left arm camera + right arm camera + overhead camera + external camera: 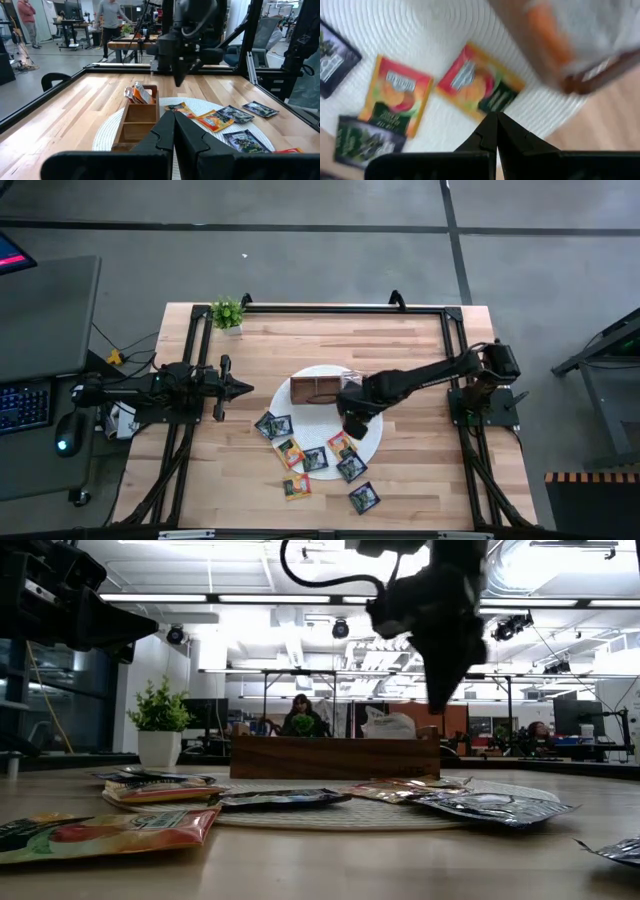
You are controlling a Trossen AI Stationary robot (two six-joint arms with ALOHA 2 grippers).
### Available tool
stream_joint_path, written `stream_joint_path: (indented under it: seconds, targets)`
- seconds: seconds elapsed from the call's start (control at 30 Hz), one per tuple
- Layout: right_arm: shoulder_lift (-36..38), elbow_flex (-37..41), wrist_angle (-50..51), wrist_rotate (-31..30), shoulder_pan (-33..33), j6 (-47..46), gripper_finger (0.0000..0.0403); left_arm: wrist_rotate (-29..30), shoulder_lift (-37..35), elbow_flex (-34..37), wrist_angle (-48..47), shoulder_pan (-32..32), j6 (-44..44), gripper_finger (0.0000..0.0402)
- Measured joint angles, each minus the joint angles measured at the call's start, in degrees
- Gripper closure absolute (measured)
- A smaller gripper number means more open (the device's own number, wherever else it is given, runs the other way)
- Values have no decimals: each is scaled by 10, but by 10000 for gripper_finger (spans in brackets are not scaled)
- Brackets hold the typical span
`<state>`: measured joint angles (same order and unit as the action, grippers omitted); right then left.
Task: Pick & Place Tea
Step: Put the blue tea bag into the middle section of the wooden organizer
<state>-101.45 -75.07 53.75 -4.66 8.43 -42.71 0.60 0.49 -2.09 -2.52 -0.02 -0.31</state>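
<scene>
From above, my right gripper [357,425] hangs closed and empty over the white mat [372,442], beside the wooden box [318,389]. The tea sachets [313,459] lie scattered on the mat and the near surface [430,480]. My left gripper [243,388] waits closed at left. My right wrist view shows an orange sachet [481,86] just beyond my closed fingertips.

No text is reading clearly anywhere: the tea sachets [480,85] on the white round mat [420,25] are showing printed label panels, but the lettering is staying too blurred to make out, and no numbers or signs are showing legibly in the room behind
</scene>
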Motion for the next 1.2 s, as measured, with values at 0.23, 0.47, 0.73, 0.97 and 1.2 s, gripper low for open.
stream_joint_path:
  seconds: [0.23,0.47,0.73,0.97,1.2]
  targets:
    - [0,4,9,44,61,-104,402,0,0,0,0,0,0,401]
    - [0,51,-68,106,113,-210,348,0,0,0,0,0,0,401]
    - [0,125,-267,149,142,-296,247,0,0,0,0,0,0,401]
    - [0,165,-316,138,160,-353,220,0,0,0,0,0,0,401]
    - [0,168,-314,125,164,-369,219,0,0,0,0,0,0,401]
